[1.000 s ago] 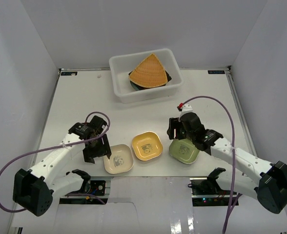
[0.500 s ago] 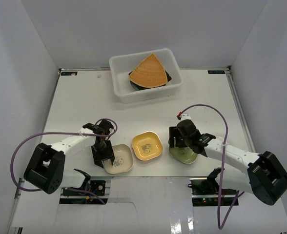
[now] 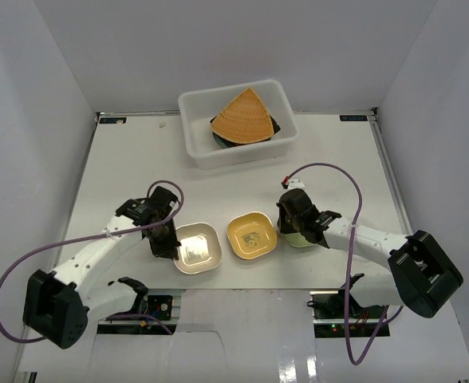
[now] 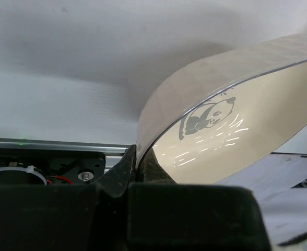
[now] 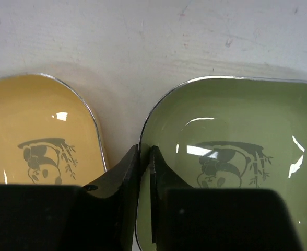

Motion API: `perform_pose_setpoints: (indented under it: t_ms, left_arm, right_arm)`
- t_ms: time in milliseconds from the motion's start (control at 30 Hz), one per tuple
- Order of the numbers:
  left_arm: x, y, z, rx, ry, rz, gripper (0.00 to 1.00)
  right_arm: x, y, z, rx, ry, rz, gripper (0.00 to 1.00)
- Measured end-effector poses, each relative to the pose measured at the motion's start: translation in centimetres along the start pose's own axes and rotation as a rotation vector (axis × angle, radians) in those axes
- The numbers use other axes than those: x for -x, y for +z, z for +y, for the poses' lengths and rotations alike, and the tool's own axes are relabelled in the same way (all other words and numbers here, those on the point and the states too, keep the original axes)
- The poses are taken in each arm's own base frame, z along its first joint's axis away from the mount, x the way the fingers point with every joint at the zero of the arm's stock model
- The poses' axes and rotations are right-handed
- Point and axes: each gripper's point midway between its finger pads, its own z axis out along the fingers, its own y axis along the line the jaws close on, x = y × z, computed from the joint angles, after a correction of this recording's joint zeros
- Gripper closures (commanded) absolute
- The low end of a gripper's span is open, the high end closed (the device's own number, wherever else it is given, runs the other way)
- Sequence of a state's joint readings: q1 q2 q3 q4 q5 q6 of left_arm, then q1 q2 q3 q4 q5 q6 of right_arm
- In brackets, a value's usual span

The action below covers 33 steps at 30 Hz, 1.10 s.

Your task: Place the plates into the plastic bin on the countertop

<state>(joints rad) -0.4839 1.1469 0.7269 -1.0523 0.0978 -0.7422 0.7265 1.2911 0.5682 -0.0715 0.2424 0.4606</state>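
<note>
**Small square plates:** three, each with a panda print: one cream plate [image 3: 196, 247], one yellow plate [image 3: 251, 237], one green plate [image 5: 237, 130].

**Fan-shaped plates:** one orange fan plate [image 3: 242, 116].

**Dark dishes** [image 3: 218, 137] under the fan plate: at least one. Only an edge shows, so the number cannot be told.

**Plastic bin** [image 3: 234, 154]: one.

**Countertop** [image 3: 123, 167]: one.

**Robot arms:** two.

**Two-finger grippers:** two, the left gripper [image 4: 137, 164] and the right gripper [image 5: 144, 162].

**Purple cables:** two, one per arm, the left cable [image 3: 27, 263] and the right cable [image 3: 354, 191].

**Plates in the bin:** one counted, plus the hidden ones.

**Plates outside the bin:** three.
</note>
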Motion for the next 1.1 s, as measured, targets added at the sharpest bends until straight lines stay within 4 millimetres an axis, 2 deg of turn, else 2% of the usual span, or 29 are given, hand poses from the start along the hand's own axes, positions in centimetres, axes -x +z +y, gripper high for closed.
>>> perform_pose_setpoints:
  t_ms: [67,167,267,333,367,467,567,633,700,767,800,867,933,1067,1100]
  left_arm:
    - [1.5,-2.8,-0.6,-0.025,0.003,-0.103,1.0]
    - [4.7,-8.2,-3.0,-0.129,0.007,-0.287,1.0]
    - [8.6,-13.8,-6.9,-0.267,0.027,-0.465,1.0]
    - [11.4,-16.8,-9.8,-0.341,0.051,-0.554,1.0]
    - [13.1,-17.9,-11.4,-0.378,0.063,-0.599,1.0]
    - [18.3,-19.2,-15.9,-0.416,0.095,-0.676,1.0]
    - [24.2,-18.2,-20.6,-0.414,0.12,-0.724,1.0]
    - [28.0,-16.5,-23.5,-0.406,0.131,-0.741,1.0]
    - [31.8,-14.3,-26.2,-0.408,0.138,-0.76,1.0]
    - [34.2,-12.0,-27.6,-0.394,0.142,-0.756,1.0]
    - [36.0,-10.5,-28.6,-0.395,0.137,-0.762,1.0]
    - [38.5,-8.0,-29.5,-0.392,0.128,-0.768,1.0]
    - [40.3,-5.7,-29.6,-0.39,0.11,-0.768,1.0]
    - [42.4,-2.1,-27.7,-0.372,0.066,-0.74,0.99]
    - [42.8,-1.9,-27.4,-0.372,0.06,-0.741,0.92]
  right_arm:
    - [1.1,0.0,0.2,-0.009,-0.01,-0.026,0.92]
    - [2.8,-0.2,0.5,-0.02,-0.021,-0.065,0.92]
    - [3.9,-0.5,0.4,-0.034,-0.042,-0.091,0.92]
    - [4.5,-1.0,0.2,-0.043,-0.059,-0.106,0.92]
    - [4.8,-1.4,0.2,-0.042,-0.063,-0.117,0.92]
    - [5.7,-2.6,0.2,-0.032,-0.075,-0.156,0.92]
    - [6.6,-3.8,0.5,-0.01,-0.078,-0.197,0.92]
    - [7.0,-4.2,0.7,0.003,-0.086,-0.212,0.92]
    - [7.1,-4.5,1.0,0.023,-0.094,-0.216,0.92]
    - [7.1,-4.6,1.2,0.033,-0.102,-0.217,0.92]
    - [7.1,-4.7,1.2,0.037,-0.106,-0.216,0.92]
    - [7.1,-4.9,1.3,0.048,-0.114,-0.22,0.92]
    - [7.3,-5.2,1.4,0.053,-0.118,-0.223,0.92]
    - [8.4,-5.8,1.9,0.061,-0.118,-0.24,0.92]
    - [8.9,-6.0,2.0,0.064,-0.117,-0.248,0.92]
